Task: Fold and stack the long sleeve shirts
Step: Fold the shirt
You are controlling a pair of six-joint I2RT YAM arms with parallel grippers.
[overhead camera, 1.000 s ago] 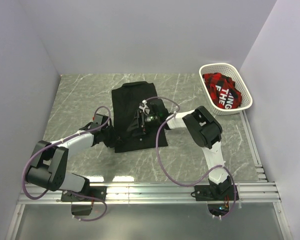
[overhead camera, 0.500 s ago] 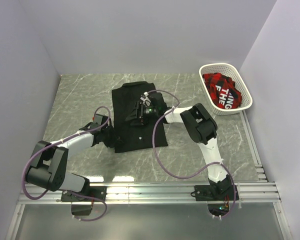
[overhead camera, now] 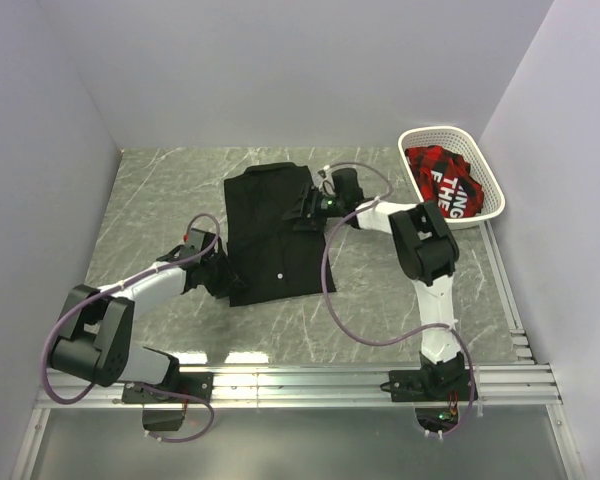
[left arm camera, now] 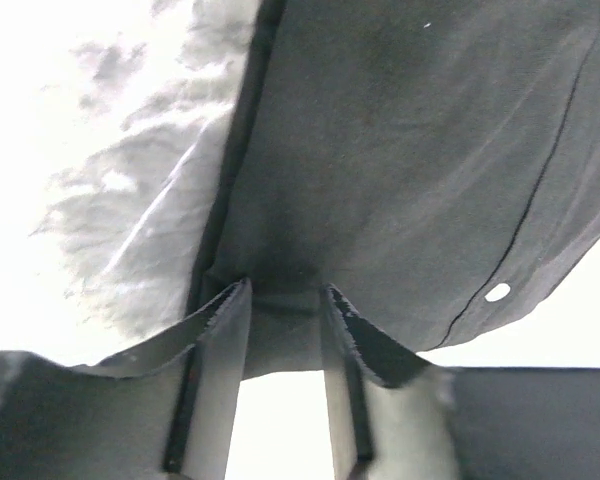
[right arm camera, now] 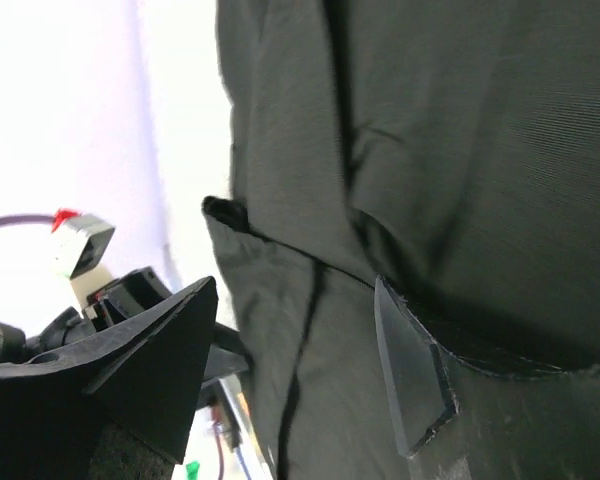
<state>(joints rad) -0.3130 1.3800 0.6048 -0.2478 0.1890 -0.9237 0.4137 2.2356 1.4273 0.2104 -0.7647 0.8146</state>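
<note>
The black long sleeve shirt (overhead camera: 270,240) lies flat on the table (overhead camera: 150,200), already narrowed to a tall panel, with one gripper at each of two opposite edges.

The left gripper (overhead camera: 223,278) sits low at the shirt's near left corner. In its wrist view the hem runs into the gap between its fingers (left arm camera: 220,360) and the rest of the cloth spreads ahead of them, a white button (left arm camera: 497,292) off to the right. The jaws are only partly parted. I cannot tell whether they are pinching the hem or letting it go.

The right gripper (overhead camera: 308,207) is at the shirt's far right edge, near the collar end. Its jaws stand wide apart. A fold of the fabric (right arm camera: 460,150) lies across the gap, slack and unsqueezed, so I judge this gripper to be holding nothing.

Working opposite corners probably keeps the panel from sliding or skewing while an edge is laid down.

Beyond the right gripper, well apart from the shirt, a white basket (overhead camera: 435,131) holds a red plaid garment (overhead camera: 440,175), likely waiting its turn.
</note>
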